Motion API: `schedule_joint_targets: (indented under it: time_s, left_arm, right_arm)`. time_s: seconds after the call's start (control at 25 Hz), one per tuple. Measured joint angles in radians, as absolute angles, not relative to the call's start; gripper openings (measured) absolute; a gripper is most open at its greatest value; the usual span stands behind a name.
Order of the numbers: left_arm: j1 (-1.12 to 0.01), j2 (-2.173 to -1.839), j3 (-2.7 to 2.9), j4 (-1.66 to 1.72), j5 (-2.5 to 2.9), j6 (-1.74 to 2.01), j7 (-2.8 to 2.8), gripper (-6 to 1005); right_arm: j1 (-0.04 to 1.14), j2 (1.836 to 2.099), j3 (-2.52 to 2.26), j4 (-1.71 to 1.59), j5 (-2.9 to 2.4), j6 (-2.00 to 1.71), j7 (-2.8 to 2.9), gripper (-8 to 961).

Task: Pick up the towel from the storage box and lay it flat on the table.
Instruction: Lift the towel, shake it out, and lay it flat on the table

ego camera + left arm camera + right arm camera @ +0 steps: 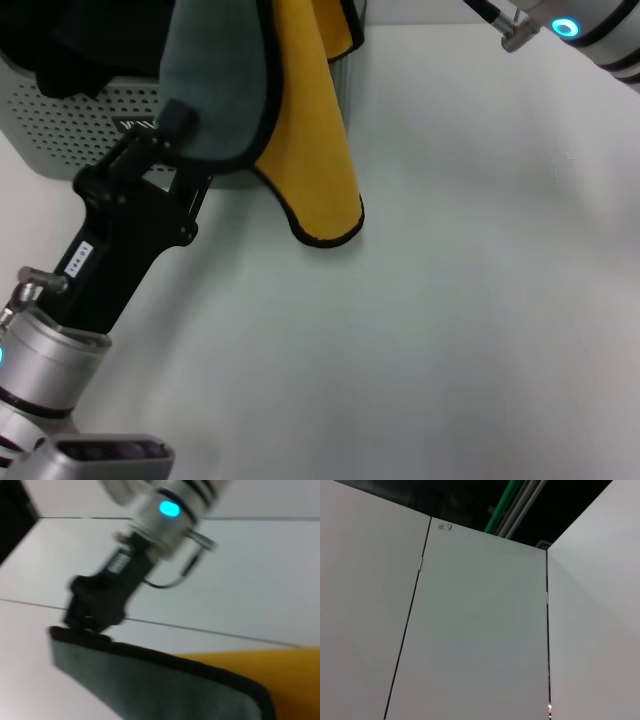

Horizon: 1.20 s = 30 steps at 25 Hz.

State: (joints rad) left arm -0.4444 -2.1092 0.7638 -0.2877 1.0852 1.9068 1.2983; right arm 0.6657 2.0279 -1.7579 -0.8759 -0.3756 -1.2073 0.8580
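Note:
The towel (310,130) hangs in the air over the table (450,320), in front of the storage box (80,125). Its yellow face falls to a rounded corner just above the tabletop, and its grey-green face is on the left. My left gripper (178,122) is part open at the grey-green edge. In the left wrist view the towel (150,685) stretches across, and my right gripper (82,627) is closed on its far corner. In the head view only the right arm's wrist (575,25) shows at the top right; its fingers are out of the picture.
A black cloth (70,50) lies in the storage box at the far left. The right wrist view shows only white wall panels (470,645) and a dark ceiling.

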Motion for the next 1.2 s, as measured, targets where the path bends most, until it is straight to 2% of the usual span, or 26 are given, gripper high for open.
schedule_joint_targets:
  time_s: [0.68, 1.2]
  left_arm:
    - [-0.435, -2.109, 0.773, -0.245, 1.205, 2.016, 0.783, 260]
    - [-0.441, -2.109, 0.865, -0.179, 1.256, 2.001, 0.638, 184]
  right_arm:
    - [0.677, 2.028, -1.748, -0.832, -0.330, -1.153, 0.805, 12]
    - [0.691, 2.028, -1.723, -0.797, -0.327, -1.150, 0.798, 12]
